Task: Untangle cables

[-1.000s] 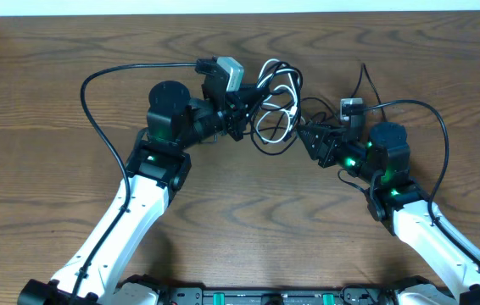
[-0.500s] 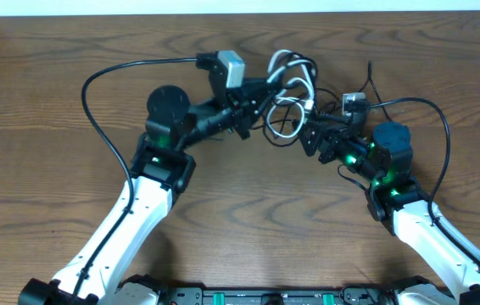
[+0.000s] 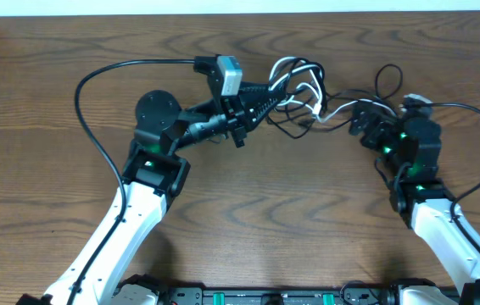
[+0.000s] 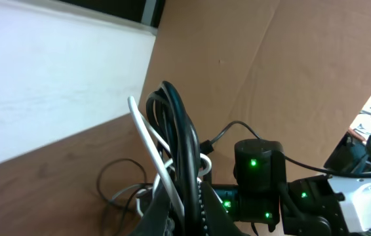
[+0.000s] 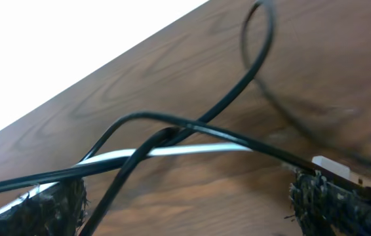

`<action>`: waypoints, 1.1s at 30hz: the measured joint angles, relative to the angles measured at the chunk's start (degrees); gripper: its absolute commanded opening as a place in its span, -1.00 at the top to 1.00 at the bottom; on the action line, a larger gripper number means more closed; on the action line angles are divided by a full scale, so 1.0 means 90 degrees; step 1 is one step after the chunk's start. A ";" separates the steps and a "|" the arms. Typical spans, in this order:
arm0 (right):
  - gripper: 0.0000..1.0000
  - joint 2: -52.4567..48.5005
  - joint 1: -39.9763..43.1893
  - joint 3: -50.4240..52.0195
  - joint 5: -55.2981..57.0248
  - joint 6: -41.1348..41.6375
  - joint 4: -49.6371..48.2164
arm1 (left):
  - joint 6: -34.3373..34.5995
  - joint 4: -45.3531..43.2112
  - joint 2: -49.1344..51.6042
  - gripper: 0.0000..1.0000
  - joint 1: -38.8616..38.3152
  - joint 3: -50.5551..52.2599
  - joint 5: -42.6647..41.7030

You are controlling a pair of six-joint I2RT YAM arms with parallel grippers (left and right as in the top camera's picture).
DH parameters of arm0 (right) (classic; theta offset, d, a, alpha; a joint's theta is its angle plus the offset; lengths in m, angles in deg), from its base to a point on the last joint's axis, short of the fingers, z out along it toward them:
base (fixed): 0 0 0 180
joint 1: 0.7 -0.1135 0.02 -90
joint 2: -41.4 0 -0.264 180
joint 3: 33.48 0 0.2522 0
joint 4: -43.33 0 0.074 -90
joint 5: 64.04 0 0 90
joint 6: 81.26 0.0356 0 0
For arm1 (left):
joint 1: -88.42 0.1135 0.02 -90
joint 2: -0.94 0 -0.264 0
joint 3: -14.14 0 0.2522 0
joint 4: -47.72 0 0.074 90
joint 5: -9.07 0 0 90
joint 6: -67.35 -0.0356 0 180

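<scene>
A tangle of black and white cables [image 3: 298, 81] hangs above the far middle of the table. My left gripper [image 3: 272, 93] is shut on the bundle. In the left wrist view the black and white cables [image 4: 177, 141] rise out of the closed left gripper [image 4: 184, 213]. Strands run from the tangle to my right gripper [image 3: 361, 120], which stands wide open. In the right wrist view a black cable [image 5: 192, 124] and a white cable [image 5: 172, 151] cross above the right gripper [image 5: 192, 208], with nothing pinched between its fingers [image 5: 51, 206]. A white plug [image 5: 333, 168] rests by the right finger.
A loose black loop [image 3: 387, 80] lies behind the right gripper. The left arm's own black lead [image 3: 96, 80] arcs over the table at far left. The table's far edge [image 3: 240, 12] runs just behind the tangle.
The right gripper has opened wide and drawn back to the right, letting go of the cables. The left gripper carried the bundle a little away and to the right, stretching strands out.
</scene>
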 measured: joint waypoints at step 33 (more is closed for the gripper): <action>-0.99 0.0012 0.0680 -0.0007 -0.2098 -0.0214 0.0641 | 0.0481 0.0000 -0.0685 0.85 0.2657 0.0000 -0.0333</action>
